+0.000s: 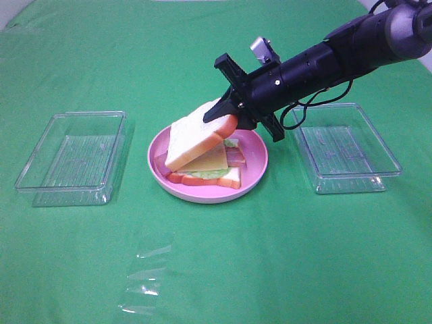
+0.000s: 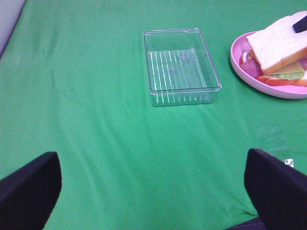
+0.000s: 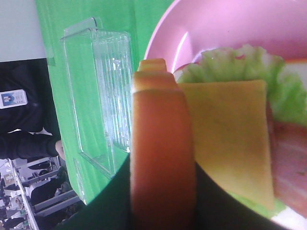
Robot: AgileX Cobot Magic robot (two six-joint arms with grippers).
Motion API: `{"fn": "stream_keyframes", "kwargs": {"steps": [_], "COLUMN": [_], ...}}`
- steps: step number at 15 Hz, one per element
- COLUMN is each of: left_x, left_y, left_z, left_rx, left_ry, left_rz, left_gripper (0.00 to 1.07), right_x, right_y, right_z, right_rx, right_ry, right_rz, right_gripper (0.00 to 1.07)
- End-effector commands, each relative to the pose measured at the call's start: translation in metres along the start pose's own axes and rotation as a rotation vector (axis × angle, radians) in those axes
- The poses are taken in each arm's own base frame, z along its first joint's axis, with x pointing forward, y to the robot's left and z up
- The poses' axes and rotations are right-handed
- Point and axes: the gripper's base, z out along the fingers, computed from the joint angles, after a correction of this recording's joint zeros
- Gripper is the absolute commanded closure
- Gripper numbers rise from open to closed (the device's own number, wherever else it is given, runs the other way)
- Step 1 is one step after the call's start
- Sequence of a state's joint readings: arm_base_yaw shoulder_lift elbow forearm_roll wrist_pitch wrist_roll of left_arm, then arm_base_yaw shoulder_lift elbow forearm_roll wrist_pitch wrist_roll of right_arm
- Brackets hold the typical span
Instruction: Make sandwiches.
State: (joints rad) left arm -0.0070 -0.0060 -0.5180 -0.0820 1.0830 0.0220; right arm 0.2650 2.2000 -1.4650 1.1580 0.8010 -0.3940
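Note:
On the pink plate (image 1: 202, 192) lies a stack: a bottom bread slice (image 1: 228, 179), lettuce (image 1: 202, 174), bacon (image 1: 236, 156) and yellow cheese (image 1: 210, 160). My right gripper (image 1: 229, 121) is shut on the crust of the top bread slice (image 1: 194, 138), which hangs tilted over the stack with its low edge near the plate's left side. The right wrist view shows that crust (image 3: 160, 158) close up, over the cheese (image 3: 225, 139) and lettuce (image 3: 230, 67). My left gripper (image 2: 153, 191) is open and empty over bare cloth, well short of the plate (image 2: 249, 72).
A clear plastic tray (image 1: 71, 152) stands left of the plate and another (image 1: 347, 148) to the right, under my right arm. A crumpled piece of clear film (image 1: 145, 280) lies on the green cloth near the front.

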Motion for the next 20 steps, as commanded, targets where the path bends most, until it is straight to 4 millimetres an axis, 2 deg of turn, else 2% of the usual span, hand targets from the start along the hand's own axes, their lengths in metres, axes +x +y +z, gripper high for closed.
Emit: {"fn": "stream_keyframes", "kwargs": {"steps": [1,3,4,5,6,10,11,14,18,20], "left_x": [0.001,0.001,0.001,0.001,0.001,0.001,0.001,0.001,0.001,0.001], "left_y": [-0.001,-0.001,-0.001,-0.001,-0.001,-0.001,-0.001,-0.001,-0.001,-0.001], "left_z": [-0.003,-0.003,-0.003,-0.003,-0.003,-0.003,-0.003,-0.003,-0.003,-0.003], "left_rx": [0.006,0.006,0.006,0.006,0.006,0.006,0.006,0.006,0.006,0.006], "left_ry": [-0.026,-0.026,-0.026,-0.026,-0.026,-0.026,-0.026,-0.026,-0.026,-0.026], "left_rz": [-0.002,-0.002,-0.002,-0.002,-0.002,-0.002,-0.002,-0.002,-0.003,-0.003], "left_gripper": [0.11,0.11,0.11,0.11,0.11,0.11,0.11,0.11,0.11,0.11], "right_x": [-0.002,-0.002,-0.002,-0.001,-0.001,0.002,0.003,0.003,0.008,0.014], "right_y": [0.001,0.0,-0.001,-0.001,-0.001,0.003,0.002,0.013,0.021,0.029], "right_z": [-0.001,-0.001,-0.001,-0.001,-0.001,-0.013,-0.018,-0.045,-0.078,-0.103], "right_rx": [-0.004,0.013,0.018,0.024,0.027,0.117,0.178,0.349,0.561,0.686], "right_ry": [-0.009,-0.005,-0.003,0.0,0.001,0.022,0.033,0.041,-0.006,-0.034], "right_rz": [-0.017,-0.032,-0.036,-0.04,-0.042,-0.1,-0.136,-0.207,-0.161,-0.198], "right_gripper": [1.07,1.05,0.98,0.86,0.8,0.31,0.26,0.25,0.25,0.25]}}
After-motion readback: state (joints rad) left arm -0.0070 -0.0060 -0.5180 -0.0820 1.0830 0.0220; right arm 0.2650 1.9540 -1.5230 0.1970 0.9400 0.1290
